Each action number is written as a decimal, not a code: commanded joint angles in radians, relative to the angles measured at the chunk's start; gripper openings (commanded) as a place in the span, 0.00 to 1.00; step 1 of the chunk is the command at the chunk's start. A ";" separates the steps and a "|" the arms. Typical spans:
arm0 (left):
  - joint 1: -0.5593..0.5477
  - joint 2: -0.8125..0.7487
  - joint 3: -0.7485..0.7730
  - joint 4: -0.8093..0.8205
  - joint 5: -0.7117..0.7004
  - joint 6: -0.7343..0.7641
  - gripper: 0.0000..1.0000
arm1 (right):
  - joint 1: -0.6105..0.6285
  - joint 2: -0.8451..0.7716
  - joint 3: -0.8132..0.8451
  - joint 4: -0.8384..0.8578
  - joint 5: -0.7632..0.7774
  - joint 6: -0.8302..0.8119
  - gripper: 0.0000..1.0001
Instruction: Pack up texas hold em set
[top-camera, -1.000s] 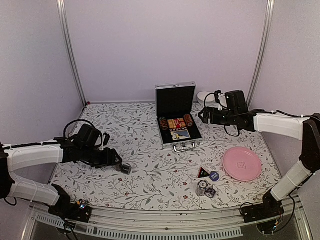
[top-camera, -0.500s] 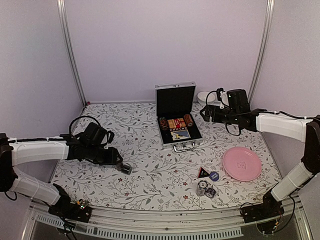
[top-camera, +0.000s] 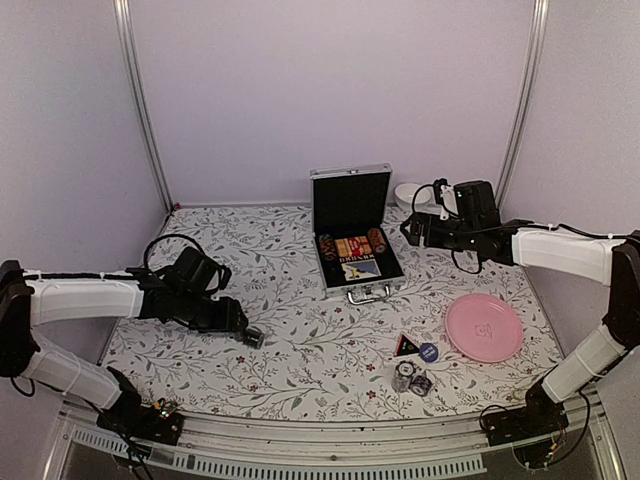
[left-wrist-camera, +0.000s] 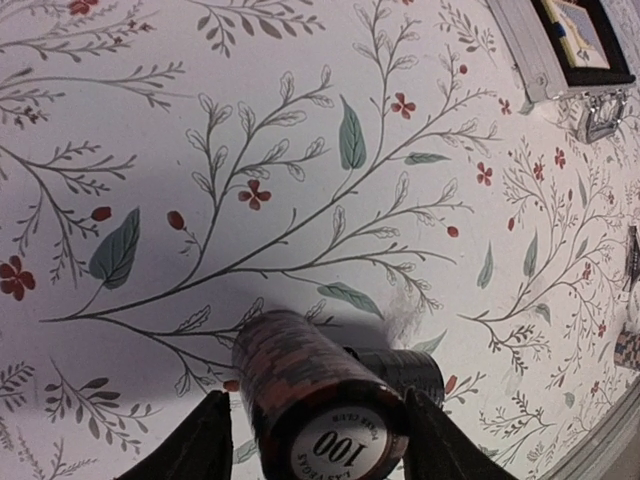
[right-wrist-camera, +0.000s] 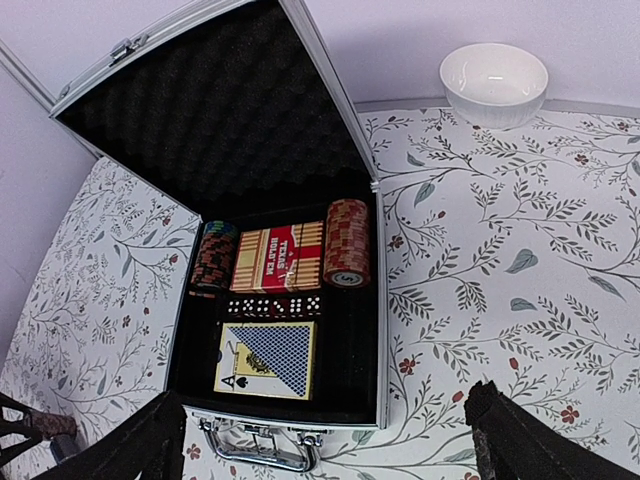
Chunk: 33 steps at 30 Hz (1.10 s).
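The silver case (top-camera: 352, 230) stands open at the table's middle back, with chip stacks, a red card deck, dice and a blue-backed deck (right-wrist-camera: 265, 358) in its black lining (right-wrist-camera: 345, 345). My left gripper (top-camera: 240, 330) is low over the table at the left. Its open fingers (left-wrist-camera: 205, 445) sit on either side of a dark chip stack (left-wrist-camera: 305, 390) that stands upright, with a second dark stack (left-wrist-camera: 410, 368) behind it. My right gripper (top-camera: 410, 232) hovers open and empty just right of the case. A black triangle (top-camera: 405, 346), a blue disc (top-camera: 429, 351) and two chip stacks (top-camera: 411, 380) lie at the front right.
A pink plate (top-camera: 484, 327) lies on the table's right side. A white bowl (top-camera: 408, 194) stands at the back right, also in the right wrist view (right-wrist-camera: 494, 82). The case handle (right-wrist-camera: 258, 448) faces the front. Walls enclose the table on three sides.
My left arm's elbow and wrist have shifted right and forward, bringing the fingers closer around the chip stack, which has stayed in place. The right arm has barely moved.
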 joint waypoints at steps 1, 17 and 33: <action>-0.023 0.014 0.016 0.003 -0.016 0.007 0.51 | 0.006 -0.039 -0.012 0.013 0.010 0.005 0.99; -0.037 -0.109 0.090 0.113 -0.053 0.142 0.05 | 0.104 -0.016 0.170 -0.101 -0.216 -0.010 0.99; -0.286 0.035 0.224 0.631 0.017 0.580 0.00 | 0.321 0.174 0.407 -0.126 -0.603 0.086 0.99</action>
